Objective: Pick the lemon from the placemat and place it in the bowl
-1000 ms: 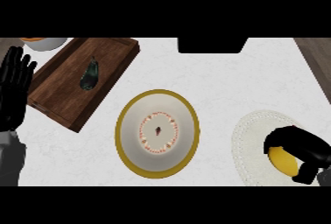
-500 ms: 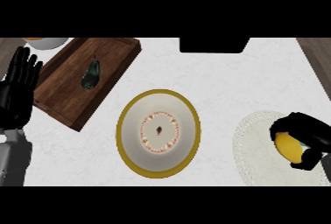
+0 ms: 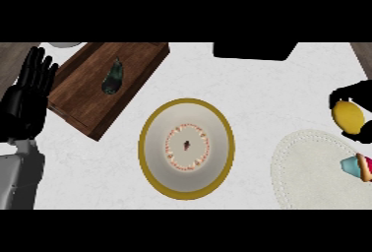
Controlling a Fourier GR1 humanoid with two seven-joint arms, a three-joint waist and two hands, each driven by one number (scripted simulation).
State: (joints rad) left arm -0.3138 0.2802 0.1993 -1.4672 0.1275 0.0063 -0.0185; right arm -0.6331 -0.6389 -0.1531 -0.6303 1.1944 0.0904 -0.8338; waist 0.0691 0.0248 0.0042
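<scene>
Right hand (image 3: 347, 98) is curled round the lemon (image 3: 349, 115), held up off the placemat (image 3: 312, 167) at the right edge; bowl (image 3: 187, 141) sits well apart, so it could slip out mid-carry or roll off the rim; left hand (image 3: 25, 98) rests open.

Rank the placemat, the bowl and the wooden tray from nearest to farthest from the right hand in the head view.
1. placemat, just below the right hand, which holds the lemon.
2. bowl, at the counter's middle, to its left.
3. wooden tray, far left, beside the resting left hand.
</scene>
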